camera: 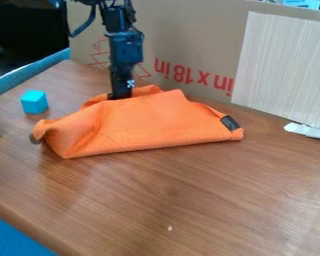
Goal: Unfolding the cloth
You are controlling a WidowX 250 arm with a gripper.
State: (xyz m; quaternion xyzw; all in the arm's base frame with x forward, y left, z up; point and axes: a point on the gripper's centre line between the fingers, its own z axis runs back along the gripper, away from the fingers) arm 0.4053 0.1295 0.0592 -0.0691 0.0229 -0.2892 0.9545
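One end effector touches one cloth (orange, rumpled).

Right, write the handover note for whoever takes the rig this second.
Gripper: down at the far edge of the cloth, left of its middle in the picture; whether it has hold of the fabric, I cannot tell.
Orange cloth: on the wooden table, folded and rumpled, black tag at its right end.
Nearby: light-blue cube beyond the cloth's left end.
Done: no flat spread yet.
Left: open the folded layers and smooth the cloth, probably after checking the grip.
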